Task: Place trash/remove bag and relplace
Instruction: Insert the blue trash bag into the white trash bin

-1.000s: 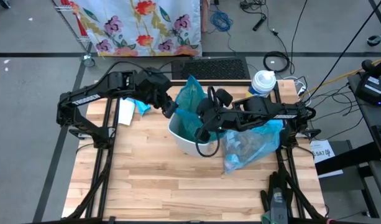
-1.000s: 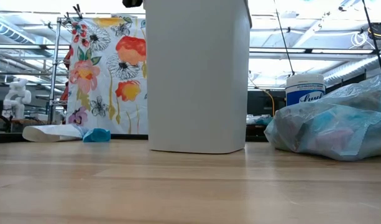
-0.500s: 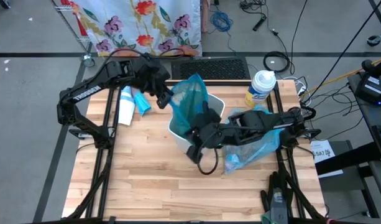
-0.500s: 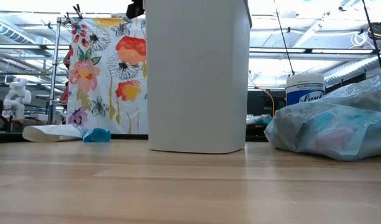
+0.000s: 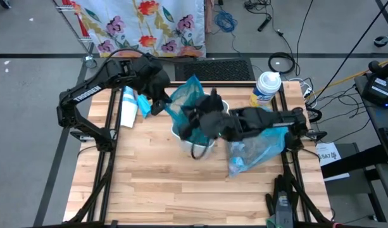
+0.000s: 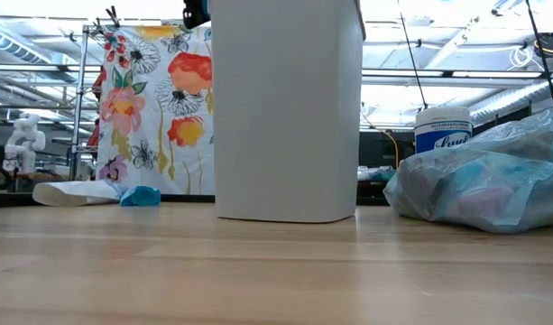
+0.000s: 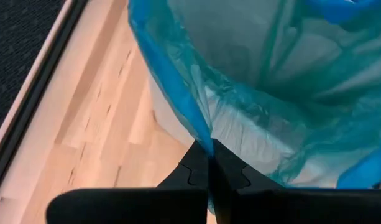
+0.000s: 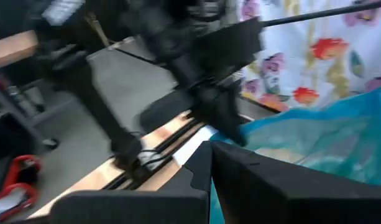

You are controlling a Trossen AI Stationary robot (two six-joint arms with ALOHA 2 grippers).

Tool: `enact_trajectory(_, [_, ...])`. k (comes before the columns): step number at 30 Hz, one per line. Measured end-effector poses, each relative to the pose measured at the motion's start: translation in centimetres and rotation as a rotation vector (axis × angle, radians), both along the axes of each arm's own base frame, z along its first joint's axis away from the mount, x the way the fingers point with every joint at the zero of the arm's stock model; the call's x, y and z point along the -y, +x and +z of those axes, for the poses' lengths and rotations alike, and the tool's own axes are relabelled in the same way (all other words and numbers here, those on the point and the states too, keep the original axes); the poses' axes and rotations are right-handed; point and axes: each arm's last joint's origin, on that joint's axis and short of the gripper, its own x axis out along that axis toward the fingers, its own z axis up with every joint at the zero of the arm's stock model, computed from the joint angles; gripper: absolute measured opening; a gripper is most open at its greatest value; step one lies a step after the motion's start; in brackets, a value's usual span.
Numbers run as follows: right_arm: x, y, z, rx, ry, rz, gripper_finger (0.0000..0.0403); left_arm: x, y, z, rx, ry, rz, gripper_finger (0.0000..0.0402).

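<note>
High view: a white bin [image 5: 197, 144] stands near the middle of the wooden desk [image 5: 156, 190], and a teal-green bag [image 5: 188, 101] is draped over its mouth, bunched up above the rim. The left claw [image 5: 161, 105] sits at the left edge of that bag, its fingers together and clamped on a fold of the plastic. The left wrist view shows this closely: the two dark fingers [image 7: 196, 171] meet on a thin pleat of the teal-green bag [image 7: 252, 93], with the white bin wall [image 7: 178, 118] showing through the film just beyond.

The right claw [image 5: 192, 118] reaches across the bin from the right and lies over the bag at the bin's mouth. Its fingers are together. Whether they pinch the plastic cannot be told. In the right wrist view the bag [image 8: 327, 137] lies just past the closed fingers [image 8: 202, 165], and the left arm [image 8: 202, 68] is blurred beyond it.

A pale-blue bag [image 5: 257, 147] full of crumpled scraps lies on the desk just right of the bin, touching or nearly touching it. A wipes tub [image 5: 266, 88] stands at the far right corner. A white tube [image 5: 126, 106] and a small blue wrapper [image 5: 143, 104] lie at the far left.

In the low view the bin [image 6: 285, 108] stands upright, the full bag [image 6: 483, 185] to its right.
</note>
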Motion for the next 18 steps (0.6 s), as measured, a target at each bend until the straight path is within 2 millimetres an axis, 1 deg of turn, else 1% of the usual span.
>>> enact_trajectory(3, [2.0,0.4,-0.3,-0.005,0.061,-0.007,0.0,0.3,0.1,0.0,0.004,0.013,-0.036,0.0])
enact_trajectory(5, [3.4,0.7,-0.9,-0.032,0.124,-0.02,0.0,0.5,0.2,0.0,0.005,0.019,-0.052,0.0])
enact_trajectory(7, [4.4,0.3,-2.1,-0.113,0.177,-0.085,0.0,0.6,0.2,0.0,0.006,0.018,-0.061,0.0])
enact_trajectory(9, [5.0,-0.3,-3.3,-0.195,0.249,-0.156,0.0,0.7,0.2,0.1,0.009,0.027,-0.083,0.0])
enact_trajectory(11, [5.2,-1.4,-4.3,-0.296,0.326,-0.208,0.0,0.7,0.0,0.1,0.007,0.033,-0.092,0.0])
enact_trajectory(13, [4.8,-2.6,-5.0,-0.381,0.371,-0.274,0.0,0.7,0.0,0.1,0.008,0.047,-0.105,0.0])
enact_trajectory(14, [4.5,-3.1,-5.1,-0.396,0.386,-0.31,0.0,0.7,0.0,0.1,0.008,0.055,-0.112,0.0])
enact_trajectory(15, [4.1,-3.0,-5.2,-0.376,0.389,-0.318,0.0,0.6,-0.1,0.1,0.003,0.063,-0.115,0.0])
enact_trajectory(18, [3.0,-3.4,-4.8,-0.34,0.372,-0.305,0.0,0.2,-0.3,0.0,-0.022,0.114,-0.115,0.0])
